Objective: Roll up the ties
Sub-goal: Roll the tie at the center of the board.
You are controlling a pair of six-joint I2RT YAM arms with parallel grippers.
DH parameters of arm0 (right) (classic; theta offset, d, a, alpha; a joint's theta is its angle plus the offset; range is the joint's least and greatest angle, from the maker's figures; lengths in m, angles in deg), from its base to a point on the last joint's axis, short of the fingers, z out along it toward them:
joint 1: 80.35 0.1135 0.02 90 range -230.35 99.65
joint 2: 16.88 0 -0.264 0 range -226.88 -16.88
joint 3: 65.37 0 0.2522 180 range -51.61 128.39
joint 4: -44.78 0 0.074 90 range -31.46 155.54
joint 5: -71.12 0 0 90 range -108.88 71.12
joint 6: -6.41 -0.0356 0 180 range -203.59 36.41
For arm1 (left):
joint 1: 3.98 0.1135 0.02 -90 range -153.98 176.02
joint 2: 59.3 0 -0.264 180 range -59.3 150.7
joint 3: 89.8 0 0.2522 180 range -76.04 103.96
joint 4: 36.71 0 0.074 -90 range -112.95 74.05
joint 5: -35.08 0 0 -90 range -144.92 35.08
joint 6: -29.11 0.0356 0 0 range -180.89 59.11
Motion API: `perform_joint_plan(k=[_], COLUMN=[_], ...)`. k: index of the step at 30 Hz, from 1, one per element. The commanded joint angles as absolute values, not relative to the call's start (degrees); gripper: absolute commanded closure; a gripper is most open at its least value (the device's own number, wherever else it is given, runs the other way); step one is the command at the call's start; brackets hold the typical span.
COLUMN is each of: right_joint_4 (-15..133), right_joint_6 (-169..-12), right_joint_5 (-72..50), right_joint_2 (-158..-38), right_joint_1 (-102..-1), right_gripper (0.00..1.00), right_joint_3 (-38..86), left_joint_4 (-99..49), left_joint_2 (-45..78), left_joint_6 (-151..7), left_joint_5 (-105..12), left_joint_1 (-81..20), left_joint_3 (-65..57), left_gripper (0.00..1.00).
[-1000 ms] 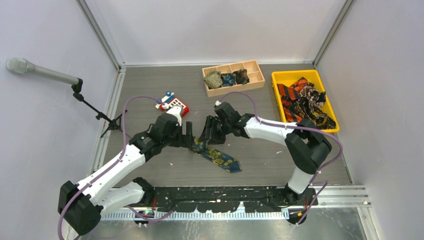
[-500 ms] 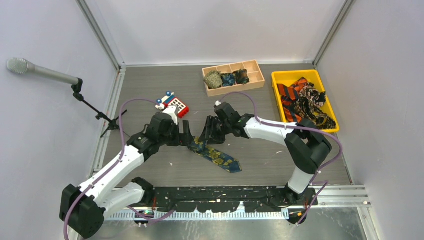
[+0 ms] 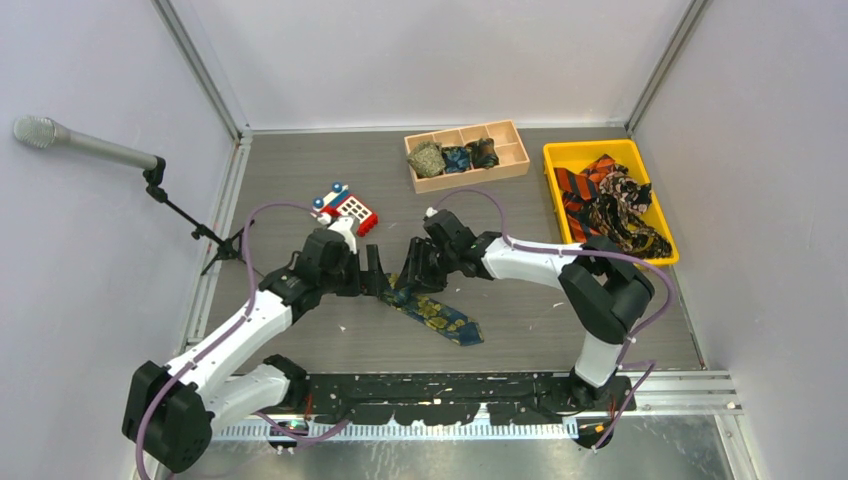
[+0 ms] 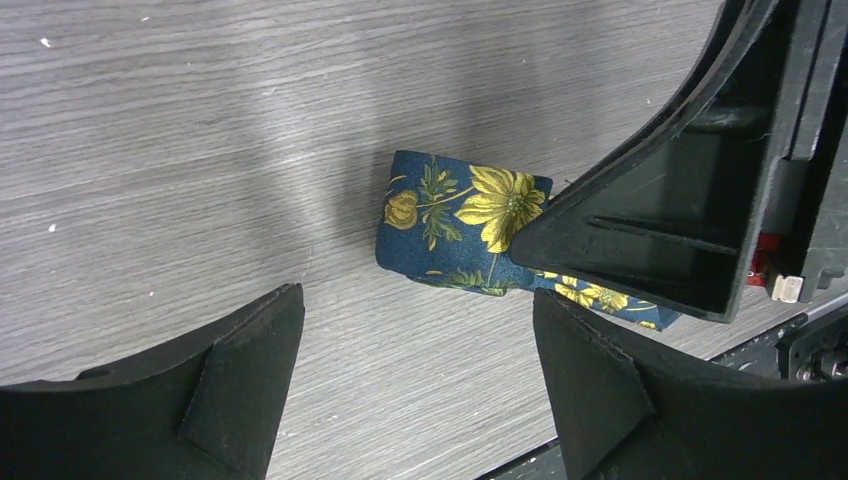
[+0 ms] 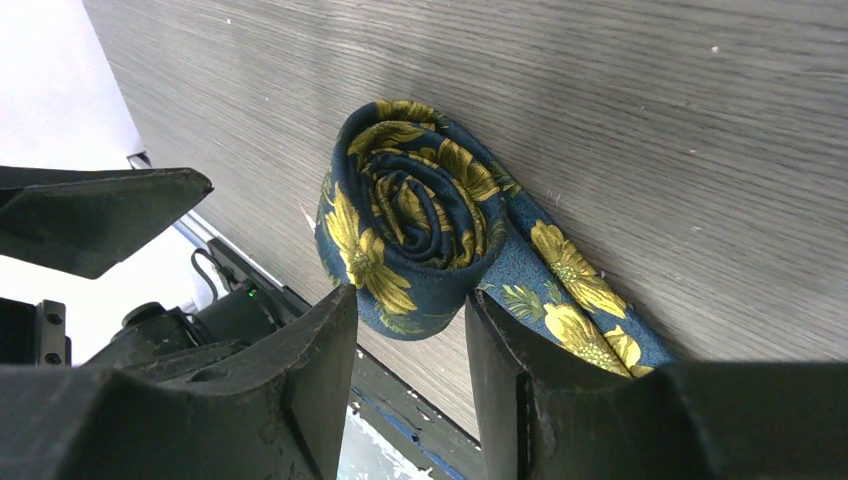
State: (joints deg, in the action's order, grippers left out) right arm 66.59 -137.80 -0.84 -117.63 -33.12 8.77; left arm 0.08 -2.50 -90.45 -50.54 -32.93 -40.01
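Item: navy tie (image 3: 440,314) with yellow-gold flowers, partly rolled, lying on the bench (image 3: 580,330) at centre. Its coil (image 5: 410,215) sits at the far-left end, and the flat remainder runs from it toward the near right. The long axis is therefore diagonal, and any further rolling would have to travel that way.

Right fingers (image 5: 290,400): set either side of the coil's rim, with fabric filling the gap between them; whether they truly pinch cannot be told.

Left fingers (image 4: 240,400): spread wide and holding nothing, with the coil just beyond their tips, on the left side of the roll.

Nearer arm: the right, judged to be at the coil itself — the left stands just beside it as a likely steadier.

Elsewhere: three finished coils (image 3: 455,157) in the wooden tray (image 3: 512,150), far; loose ties (image 3: 605,200) in the yellow bin (image 3: 590,144), far right.
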Motion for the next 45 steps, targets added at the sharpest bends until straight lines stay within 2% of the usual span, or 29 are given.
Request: perform_joint_plan(k=[1,16,29,45], right_joint_4=[64.1,62.2,60.9,58.8], right_joint_6=[-138.3,-138.6,-139.1,-139.5], right_joint_5=[-0.4,0.1,0.3,0.5], right_joint_2=[-118.7,-120.2,-120.8,-121.2], right_joint_1=[-32.6,-32.6,-32.6,-32.7], right_gripper=[0.51,0.54,0.56,0.57], right_joint_3=[9.3,6.4,4.1,1.6], left_joint_4=[-3.2,-6.9,-12.5,-16.9], left_joint_2=[-2.0,1.0,8.2,12.7], left_joint_6=[-90.9,-90.7,-91.0,-91.9], left_joint_5=[-48.9,-46.7,-38.8,-34.7], left_joint_1=[-32.5,-31.4,-28.9,-27.4], left_joint_3=[-40.9,-42.8,-43.5,-45.4], left_gripper=[0.15,0.13,0.10,0.16])
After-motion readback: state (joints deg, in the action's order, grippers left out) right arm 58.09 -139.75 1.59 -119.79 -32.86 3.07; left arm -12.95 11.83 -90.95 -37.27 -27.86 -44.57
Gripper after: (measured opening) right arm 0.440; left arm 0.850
